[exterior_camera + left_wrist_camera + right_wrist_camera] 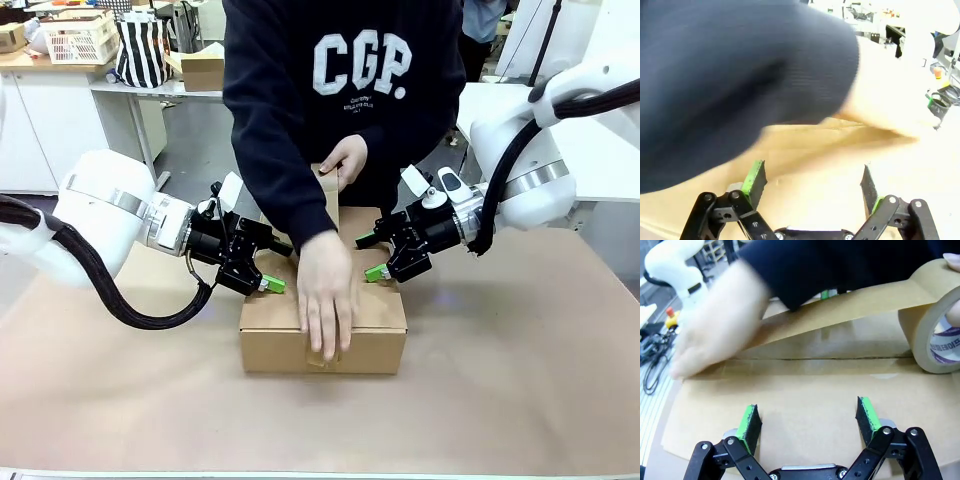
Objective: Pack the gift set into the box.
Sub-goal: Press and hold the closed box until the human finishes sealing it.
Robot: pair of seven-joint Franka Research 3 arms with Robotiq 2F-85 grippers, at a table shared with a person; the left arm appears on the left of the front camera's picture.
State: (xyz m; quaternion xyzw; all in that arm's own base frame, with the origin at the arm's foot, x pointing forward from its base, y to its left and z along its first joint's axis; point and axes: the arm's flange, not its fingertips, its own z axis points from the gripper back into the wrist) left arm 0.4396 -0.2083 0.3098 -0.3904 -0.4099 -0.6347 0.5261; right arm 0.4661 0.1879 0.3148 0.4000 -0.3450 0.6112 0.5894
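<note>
both end effectors press on the closed box while a person tapes its seam

the left end effector and right end effector rest on the box's top flaps from either side, fingers apart, clamped on nothing. the box sits mid-tabletop, flaps down. the person's hand smooths brown tape along the seam, the other hand holding the tape roll. corrugated board looks stiff yet light, so it would likely slide under a push; holding it down flat near the flap edges, away from the seam, seems best.
</note>
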